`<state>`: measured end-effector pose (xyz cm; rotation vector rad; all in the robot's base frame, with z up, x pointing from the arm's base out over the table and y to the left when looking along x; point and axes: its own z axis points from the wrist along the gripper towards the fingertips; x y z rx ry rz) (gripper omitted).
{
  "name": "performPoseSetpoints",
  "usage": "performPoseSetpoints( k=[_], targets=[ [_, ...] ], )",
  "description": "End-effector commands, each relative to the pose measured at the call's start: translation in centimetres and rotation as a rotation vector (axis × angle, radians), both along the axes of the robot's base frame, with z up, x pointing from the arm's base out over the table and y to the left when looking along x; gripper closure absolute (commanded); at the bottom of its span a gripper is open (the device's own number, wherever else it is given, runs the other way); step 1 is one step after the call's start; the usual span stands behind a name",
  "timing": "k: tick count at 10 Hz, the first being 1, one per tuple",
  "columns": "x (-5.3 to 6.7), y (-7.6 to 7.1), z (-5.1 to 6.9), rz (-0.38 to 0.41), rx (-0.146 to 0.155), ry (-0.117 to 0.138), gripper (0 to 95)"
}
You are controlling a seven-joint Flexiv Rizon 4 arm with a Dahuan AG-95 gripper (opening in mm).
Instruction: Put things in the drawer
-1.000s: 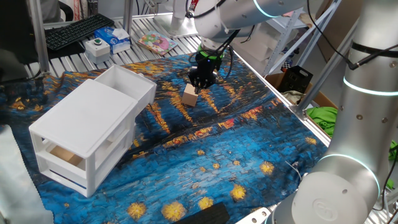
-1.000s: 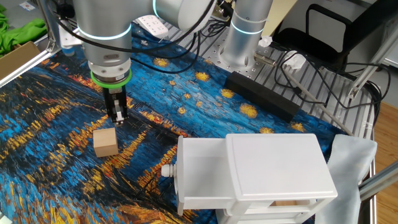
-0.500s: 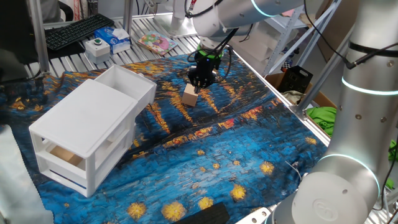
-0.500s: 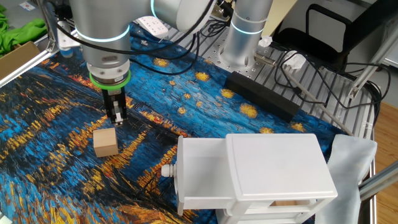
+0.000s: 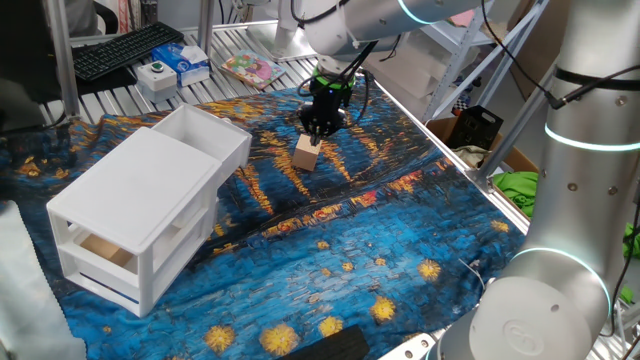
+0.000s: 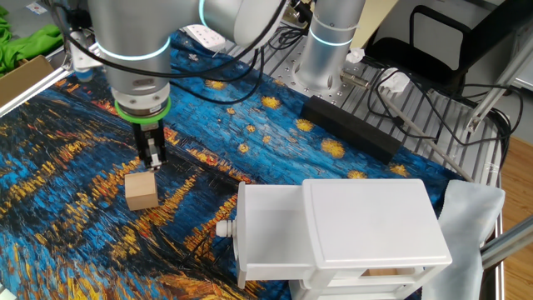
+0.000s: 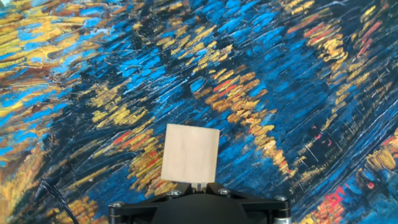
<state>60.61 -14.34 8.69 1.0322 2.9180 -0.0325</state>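
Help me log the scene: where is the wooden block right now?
The wooden block lies on the painted cloth, left of the white cabinet in the other fixed view, just below the shut gripper.

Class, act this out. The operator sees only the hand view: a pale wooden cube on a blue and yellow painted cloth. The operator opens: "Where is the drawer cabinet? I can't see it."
Observer: A white plastic two-drawer cabinet stands on the painted cloth, off to one side of the pale wooden cube.
Operator: Is its upper drawer open?
Observer: Yes. The upper white drawer is pulled out on the side that faces the cube.
Operator: Does the pincer hold the cube?
Observer: No. The pincer is shut, close by the cube, and grips nothing.
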Motion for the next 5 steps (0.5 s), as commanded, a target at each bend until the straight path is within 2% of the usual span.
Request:
performPoseSetpoints(
  k=[1,4,5],
  targets=[
    [0.3,-0.1,0.2,-0.023,0.006,0.001,76.0],
    [1.2,-0.3,0.4,-0.038,0.005,0.009,76.0],
    [1.6,-0.5,0.5,-0.043,0.004,0.012,57.0]
  ],
)
